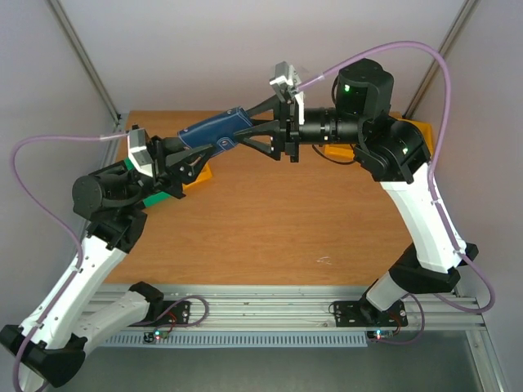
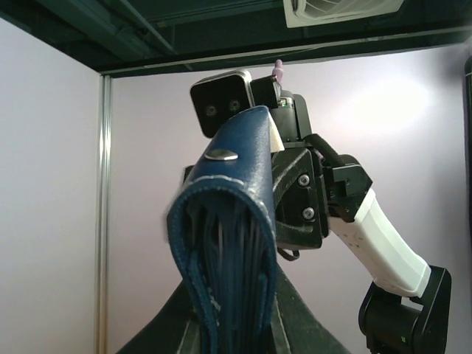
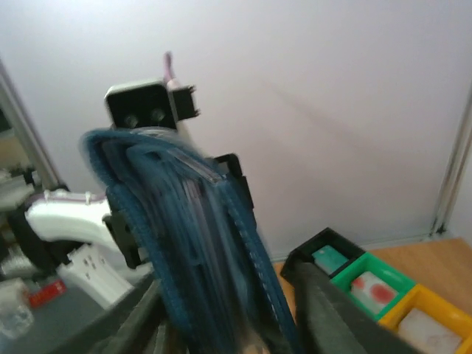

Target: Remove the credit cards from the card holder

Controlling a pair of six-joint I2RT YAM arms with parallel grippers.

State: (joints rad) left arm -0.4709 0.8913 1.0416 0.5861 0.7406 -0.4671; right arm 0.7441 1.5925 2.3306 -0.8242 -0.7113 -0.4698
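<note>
The card holder (image 1: 214,131), a navy bifold wallet, is held in the air above the far part of the table, between both arms. My left gripper (image 1: 194,151) is shut on its left end. My right gripper (image 1: 237,139) is closing on its right end. In the left wrist view the card holder (image 2: 228,243) stands folded between the fingers, with thin dark edges showing inside. In the right wrist view the card holder (image 3: 184,243) is blurred, with a clear pale edge at its top. No credit card shows outside it between the grippers.
A black bin (image 3: 330,259), a green bin (image 3: 371,287) and a yellow bin (image 3: 428,328) stand on the wooden table (image 1: 270,220), each with a card-like thing inside. From above, a yellow bin (image 1: 200,173) and a green bin (image 1: 151,200) show under the left arm.
</note>
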